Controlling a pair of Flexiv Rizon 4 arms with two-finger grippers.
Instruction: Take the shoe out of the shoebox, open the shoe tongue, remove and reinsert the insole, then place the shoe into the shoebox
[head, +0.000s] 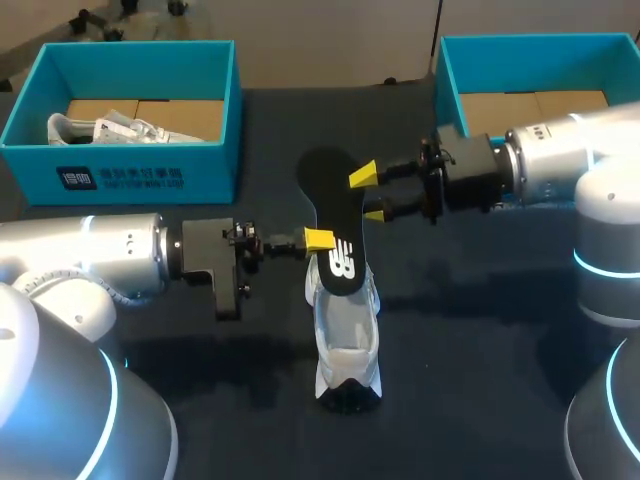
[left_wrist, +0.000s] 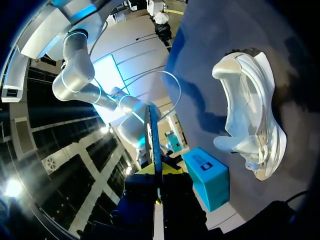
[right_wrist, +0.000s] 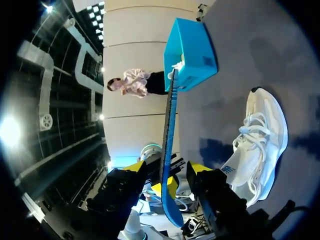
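Black and thin, the insole hangs in the air over the white shoe. Its long axis runs away from the robot, roughly in line with the shoe's own, with the near end well above the shoe and the far end about level with it. The shoe stands on its sole on the dark table, directly beneath.

The left pincer is clamped on the insole's left edge toward the near end. The right pincer stands at the opposite edge with its fingers apart, one on each face of the sheet (its wrist view shows a gap on both sides).

So the left arm appears to carry the insole alone. Reinserting it would likely mean tipping the near end down into the shoe's mouth. The blue shoebox sits well apart, at the far left.
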